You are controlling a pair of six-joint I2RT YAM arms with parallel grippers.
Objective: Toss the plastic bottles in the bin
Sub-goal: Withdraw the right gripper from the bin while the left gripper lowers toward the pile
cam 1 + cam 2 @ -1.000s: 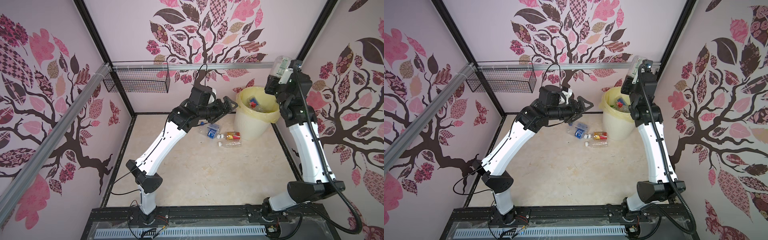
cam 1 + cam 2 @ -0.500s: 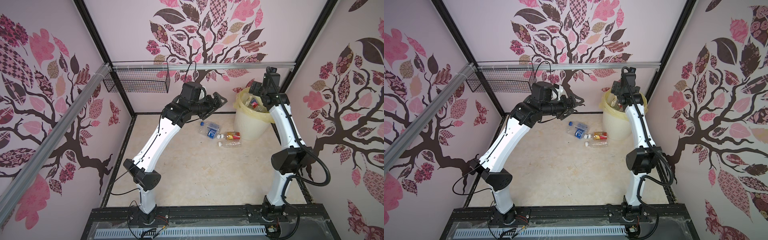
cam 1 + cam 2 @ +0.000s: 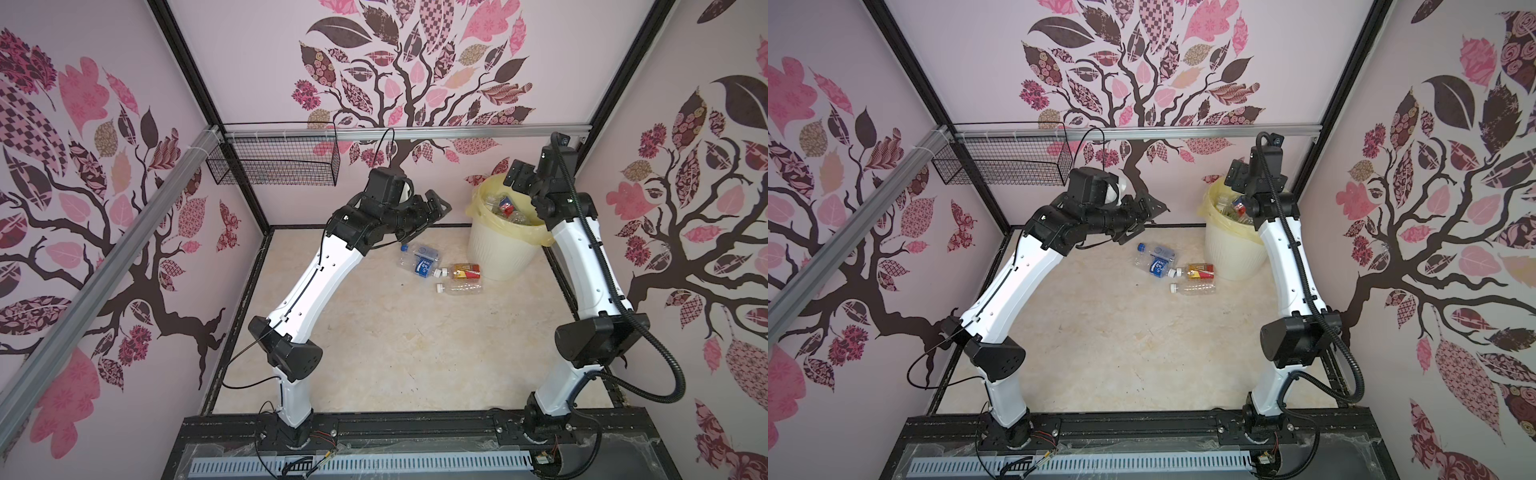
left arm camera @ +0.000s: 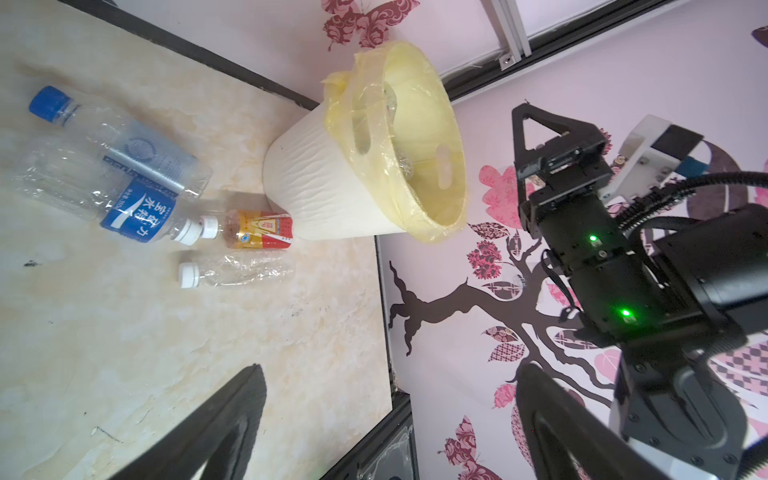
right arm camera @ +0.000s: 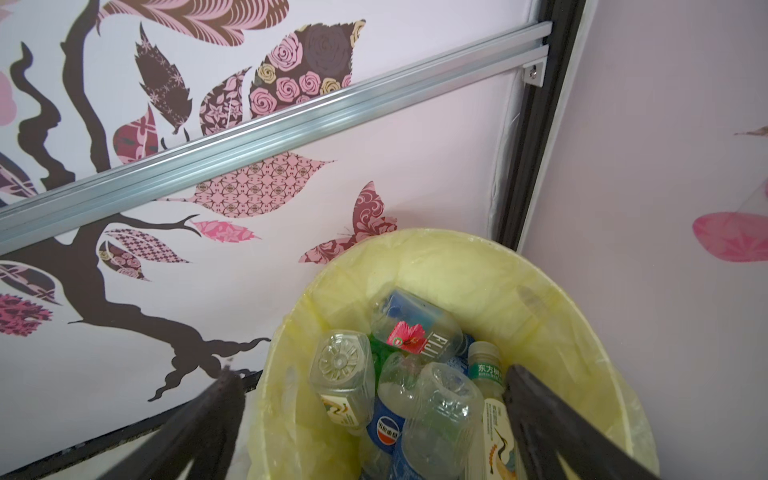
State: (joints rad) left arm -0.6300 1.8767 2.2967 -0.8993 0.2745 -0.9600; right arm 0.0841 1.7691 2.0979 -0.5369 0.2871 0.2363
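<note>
Bottles — four — lie on the bench, just beside the bin. Left fingers, spread wide and empty, hang raised near them; best drop astride one body, mid-length, clear of neighbours. Right fingers, also wide and empty, hover over the bin.

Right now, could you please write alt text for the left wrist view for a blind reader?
Four plastic bottles lie on the beige floor beside the white bin, lined with a yellow bag. The open left gripper is empty in the foreground; the right arm hangs near the bin.
</note>
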